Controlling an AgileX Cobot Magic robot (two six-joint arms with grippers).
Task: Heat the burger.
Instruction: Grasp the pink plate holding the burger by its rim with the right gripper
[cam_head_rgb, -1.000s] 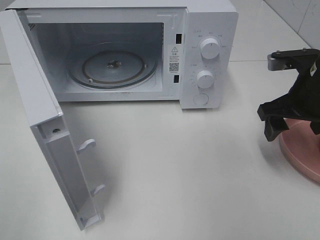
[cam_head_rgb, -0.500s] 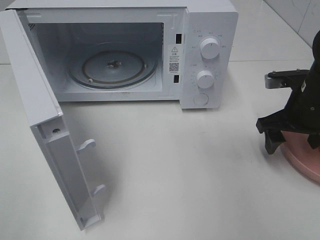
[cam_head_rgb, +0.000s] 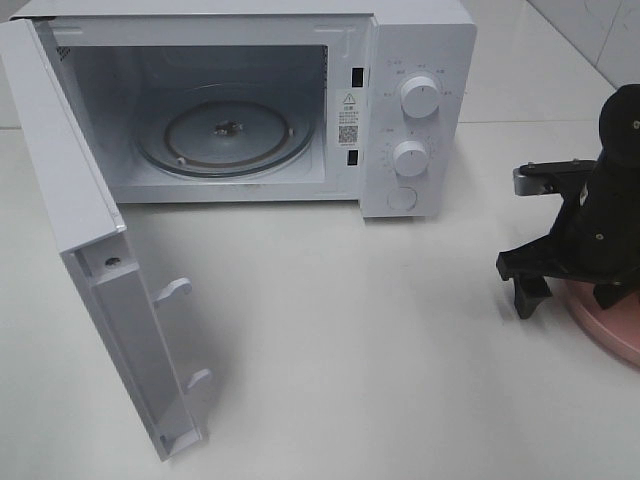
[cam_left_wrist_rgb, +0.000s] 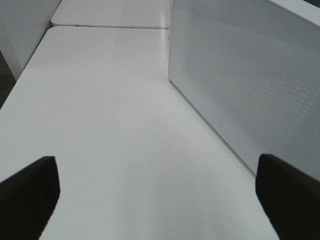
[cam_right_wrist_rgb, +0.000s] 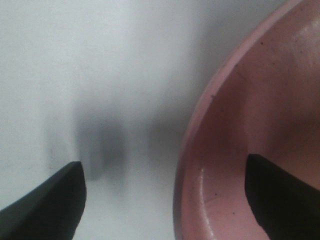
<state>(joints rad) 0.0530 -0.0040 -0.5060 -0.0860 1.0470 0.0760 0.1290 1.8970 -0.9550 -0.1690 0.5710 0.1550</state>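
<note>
Right gripper (cam_head_rgb: 567, 298): jaws spread wide, nothing between them. It hangs low over the near rim of the plate (cam_head_rgb: 605, 335). In the wrist view one finger sits over bare table (cam_head_rgb: 350, 330), the other over the plate's pink inside, so you straddle the rim.

Left gripper (cam_left_wrist_rgb: 160, 200): also spread wide and empty, high over the table just beside the outer face of the door (cam_head_rgb: 90, 250).

Burger: not visible in any view. The part of the plate you can see is bare. The rest is cut off by the frame edge or hidden under the arm, so I cannot tell whether it sits there.

Heading and long axis: cannot tell, since the burger is unseen. As a judgement, a round burger has no real long axis across the table. Approach angle should matter little if it sits bun up.

Risks, as judgements:
- If you drop straight down from here, a finger lands on the rim. The plate could tip or skid off the table edge.
- If you close now, you catch the plate wall or nothing. Find the burger before committing.
- A hard squeeze on a soft bun may split the stack, or it may slip out during the carry.

Further out, the microwave (cam_head_rgb: 420, 100) stands with its door swung fully wide and its turntable (cam_head_rgb: 225, 135) bare. The route across the table looks unobstructed. Watch that your left arm does not nudge the door into that path.
</note>
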